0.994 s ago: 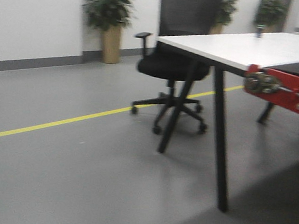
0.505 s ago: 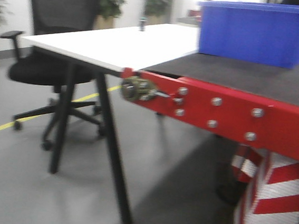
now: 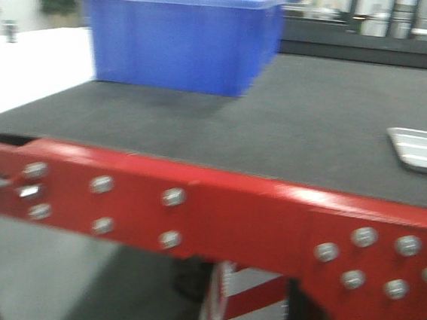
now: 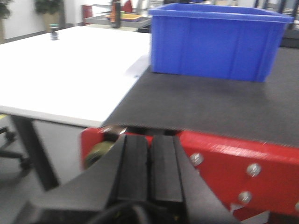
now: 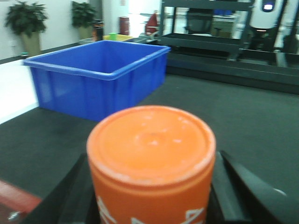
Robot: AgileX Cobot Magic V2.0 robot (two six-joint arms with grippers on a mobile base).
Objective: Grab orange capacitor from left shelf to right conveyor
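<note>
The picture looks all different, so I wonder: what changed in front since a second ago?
The view swung right: the office chair slid out on the left, and the right conveyor with its red frame now fills the picture. A silver tray came in at the right edge. The blue bin sits on the conveyor as before.

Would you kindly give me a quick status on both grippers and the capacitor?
Left gripper shut, empty. Right gripper shut on orange capacitor. Blue bin on right conveyor ahead.
</note>
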